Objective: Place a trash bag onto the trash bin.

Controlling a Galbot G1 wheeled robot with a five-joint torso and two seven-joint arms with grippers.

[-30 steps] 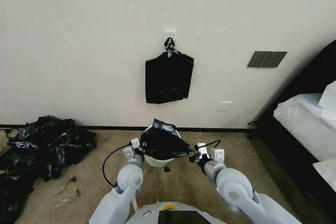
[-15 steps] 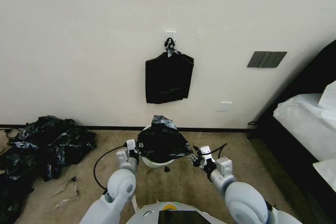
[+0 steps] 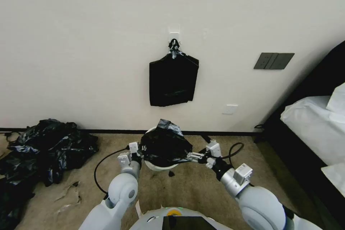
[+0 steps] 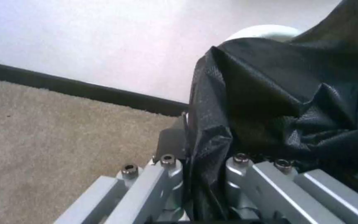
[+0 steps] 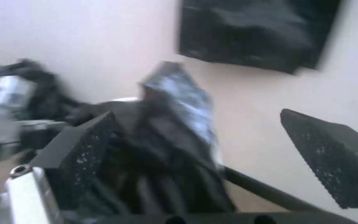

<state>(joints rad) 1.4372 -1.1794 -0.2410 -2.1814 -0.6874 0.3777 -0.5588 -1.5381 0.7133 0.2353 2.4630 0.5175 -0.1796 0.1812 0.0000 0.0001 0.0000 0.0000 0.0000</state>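
Left tool [image 4: 206, 174] is clamped on the trash bag [image 4: 286, 102], a fold of wrinkly black plastic pinched right between its silver fingers [image 4: 164, 183], bolt heads showing on either side. The bag bulges up from the grip and drapes over the trash bin [image 4: 264, 31], whose cream rim peeks just above the plastic. Beige carpet [image 4: 50, 130] runs to a dark baseboard [image 4: 84, 90] under the pale wall [image 4: 104, 40].
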